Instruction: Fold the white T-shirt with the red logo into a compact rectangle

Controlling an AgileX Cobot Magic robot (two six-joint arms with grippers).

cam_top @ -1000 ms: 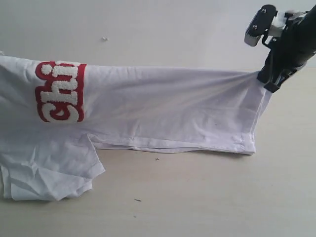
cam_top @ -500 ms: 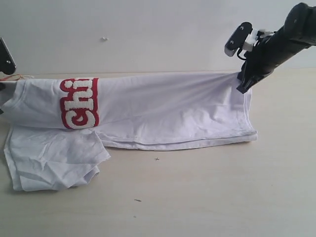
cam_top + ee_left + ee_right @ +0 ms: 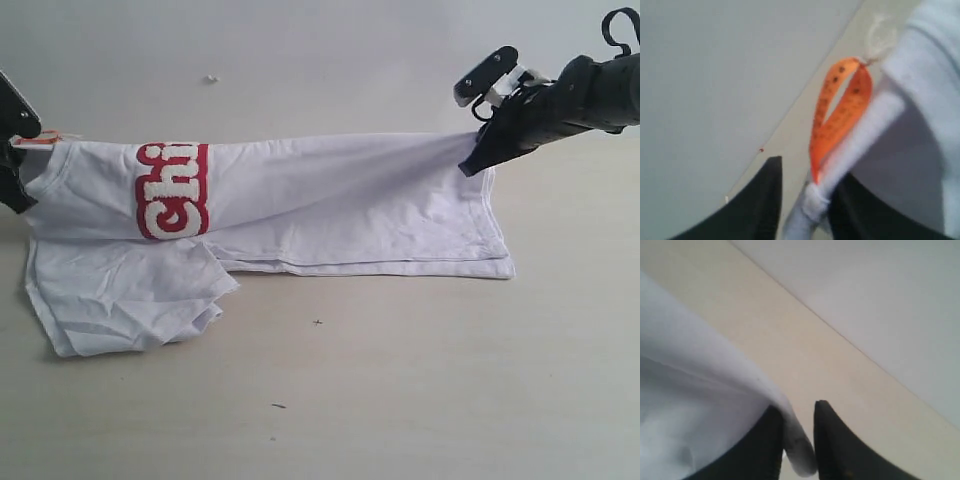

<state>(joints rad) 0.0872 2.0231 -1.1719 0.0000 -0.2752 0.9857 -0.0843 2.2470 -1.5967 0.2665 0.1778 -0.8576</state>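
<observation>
**Reporter:** Where is the white T-shirt?

**Robot:** Stretched across the worktop, doubled lengthwise, with one long edge raised between my arms. The red logo shows only "Chi".

**Reporter:** And your grip?

**Robot:** My right fingers are slightly open around the hem corner. My left fingers stand slightly apart around the collar, beside the orange tag. Whether they grip it, I cannot tell.

**Reporter:** How far along?

**Robot:** Roughly midway, I judge. One sleeve spills out rumpled, and the crosswise folds are not yet made.
</observation>
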